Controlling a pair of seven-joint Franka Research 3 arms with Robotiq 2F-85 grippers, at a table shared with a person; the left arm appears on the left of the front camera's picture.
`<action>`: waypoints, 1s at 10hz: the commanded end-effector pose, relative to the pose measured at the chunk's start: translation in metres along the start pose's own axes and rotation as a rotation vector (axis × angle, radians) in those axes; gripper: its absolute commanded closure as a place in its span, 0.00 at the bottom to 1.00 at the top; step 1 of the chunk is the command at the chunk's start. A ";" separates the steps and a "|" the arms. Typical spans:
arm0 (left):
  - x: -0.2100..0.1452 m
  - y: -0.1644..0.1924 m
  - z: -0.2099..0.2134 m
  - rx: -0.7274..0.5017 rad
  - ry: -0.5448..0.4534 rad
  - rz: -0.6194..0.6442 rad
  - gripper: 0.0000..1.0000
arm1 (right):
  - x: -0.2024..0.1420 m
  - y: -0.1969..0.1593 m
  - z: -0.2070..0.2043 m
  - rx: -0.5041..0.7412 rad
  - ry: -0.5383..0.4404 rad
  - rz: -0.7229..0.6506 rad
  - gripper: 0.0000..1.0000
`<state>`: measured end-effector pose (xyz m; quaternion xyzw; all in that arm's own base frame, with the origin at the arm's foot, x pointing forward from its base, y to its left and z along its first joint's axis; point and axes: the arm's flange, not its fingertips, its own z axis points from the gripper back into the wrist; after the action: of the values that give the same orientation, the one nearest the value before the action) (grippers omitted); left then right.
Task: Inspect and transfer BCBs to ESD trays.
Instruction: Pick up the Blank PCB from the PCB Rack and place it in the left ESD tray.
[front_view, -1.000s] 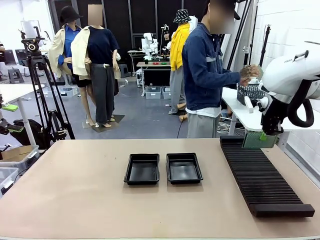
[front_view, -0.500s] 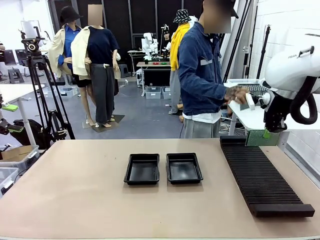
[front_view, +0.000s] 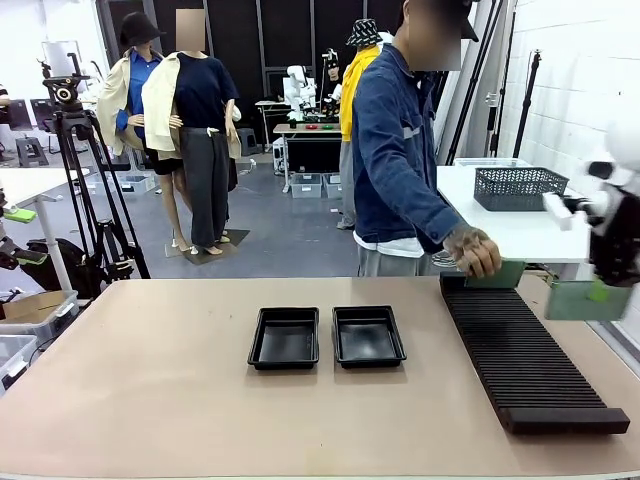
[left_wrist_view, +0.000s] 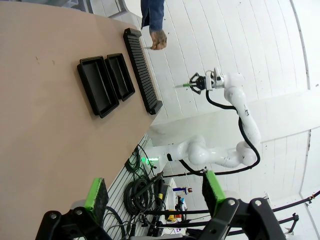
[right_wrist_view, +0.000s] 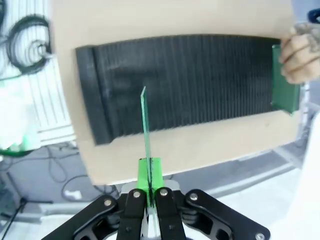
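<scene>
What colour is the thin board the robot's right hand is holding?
Green. The circuit board shows best in the front view.

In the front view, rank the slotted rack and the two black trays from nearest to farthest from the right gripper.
From the right gripper, shut on a BCB:
1. Slotted rack, on the table's right side, closest.
2. Right tray, near the table's middle.
3. Left tray, beside it, farther left.
</scene>
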<state>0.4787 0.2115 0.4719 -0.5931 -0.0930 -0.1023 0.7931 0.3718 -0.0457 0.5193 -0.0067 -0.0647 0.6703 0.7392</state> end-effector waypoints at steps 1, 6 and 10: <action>-0.001 -0.001 0.001 0.007 0.001 0.000 0.00 | -0.007 0.022 0.011 0.053 0.050 0.028 1.00; -0.001 -0.001 0.001 0.007 0.001 0.000 0.00 | -0.013 0.030 0.016 0.059 0.033 0.012 1.00; -0.001 -0.001 0.001 0.007 0.001 0.000 0.00 | -0.013 0.030 0.016 0.059 0.033 0.012 1.00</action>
<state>0.4788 0.2112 0.4719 -0.5932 -0.0928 -0.1026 0.7931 0.3387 -0.0585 0.5337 0.0105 -0.0313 0.6792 0.7332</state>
